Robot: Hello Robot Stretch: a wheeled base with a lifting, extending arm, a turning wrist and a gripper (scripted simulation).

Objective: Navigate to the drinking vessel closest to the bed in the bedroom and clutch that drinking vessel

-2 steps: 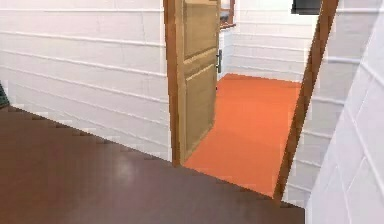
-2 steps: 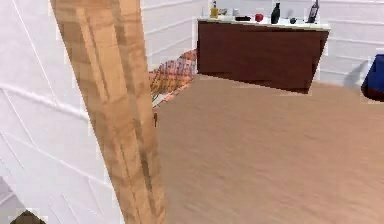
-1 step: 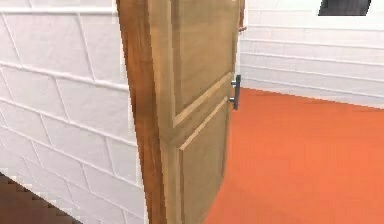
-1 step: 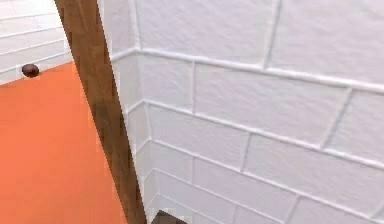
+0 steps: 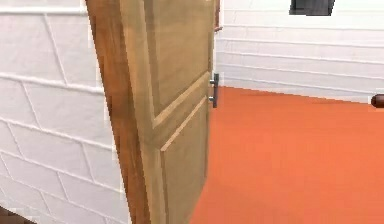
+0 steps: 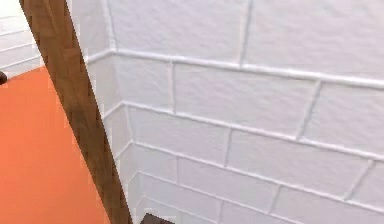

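Observation:
No drinking vessel or bed can be made out in these views. A wooden panelled door (image 5: pixel 170 100) stands swung into the room, edge toward me, with a metal handle (image 5: pixel 213 90) on its right side. Past it lies an orange floor (image 5: pixel 290 160) bounded by a white brick wall (image 5: pixel 300 55). In the arm side view a brown wooden door frame post (image 6: pixel 75 110) runs diagonally from the top left down to the bottom.
A white brick wall (image 5: pixel 45 120) stands close on the forward view's left and again as the near wall (image 6: pixel 250 110) in the arm side view. A dark rectangle (image 5: pixel 312 7) hangs high on the far wall. A small dark rounded object (image 5: pixel 378 101) pokes in at the right edge.

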